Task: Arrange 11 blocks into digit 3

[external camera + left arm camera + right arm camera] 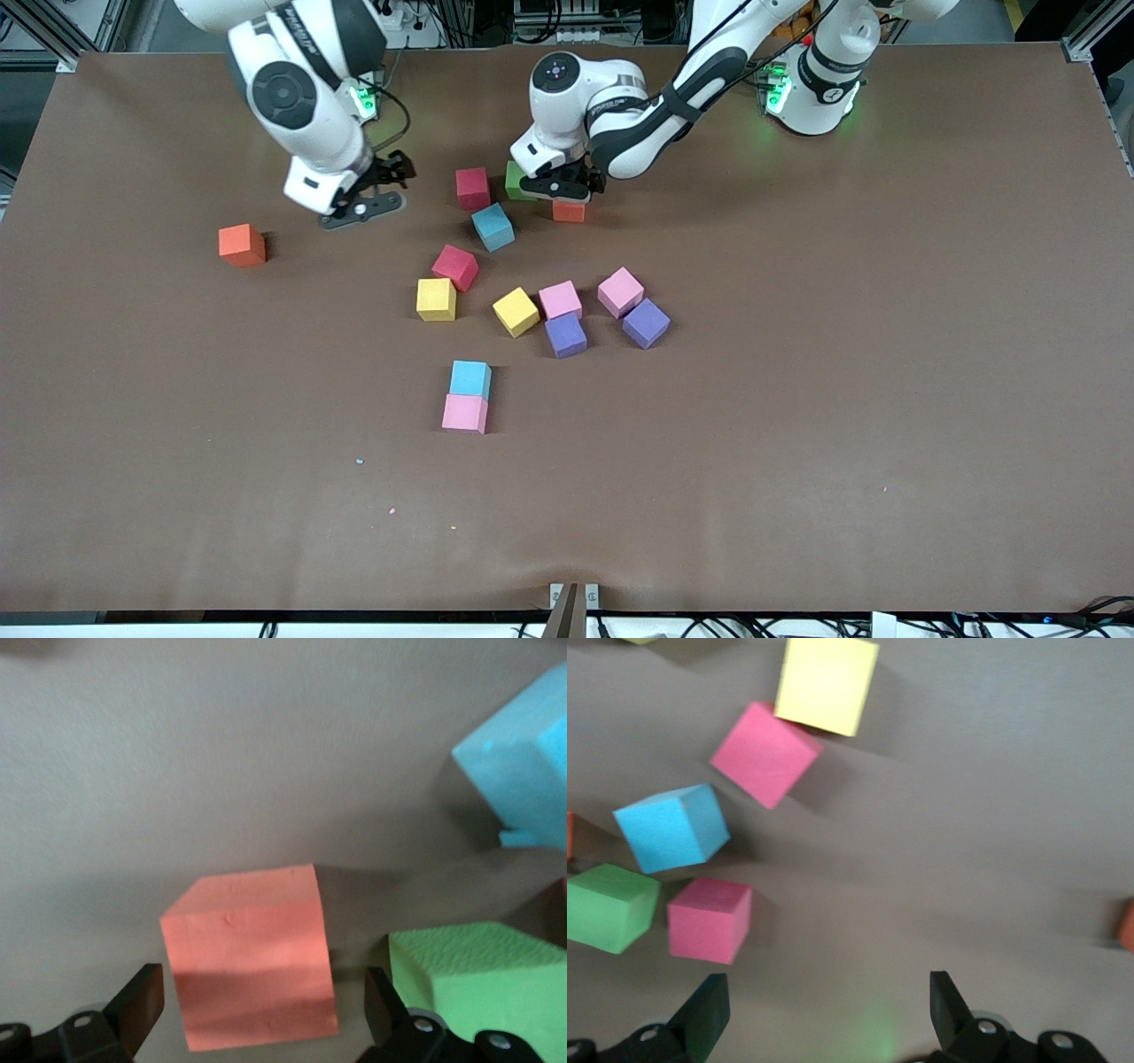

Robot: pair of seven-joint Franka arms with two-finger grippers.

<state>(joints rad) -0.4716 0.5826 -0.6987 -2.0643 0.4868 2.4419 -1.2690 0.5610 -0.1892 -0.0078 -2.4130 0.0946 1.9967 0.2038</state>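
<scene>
Several blocks lie scattered mid-table and form no digit 3. My left gripper (567, 197) is open and low around an orange block (568, 212), whose sides stand clear of both fingers (142, 1001) in the left wrist view. A green block (515, 180) sits right beside that orange block (252, 957), toward the right arm's end. Close by are a crimson block (473, 188) and a blue block (493, 227). My right gripper (363, 209) hangs open over bare table with nothing between its fingers (704, 1010).
Nearer the front camera lie a crimson block (455, 267), two yellow blocks (436, 299), two pink blocks (560, 299) and two purple blocks (565, 335). A blue block (469, 378) touches a pink one (465, 413). Another orange block (242, 245) sits alone toward the right arm's end.
</scene>
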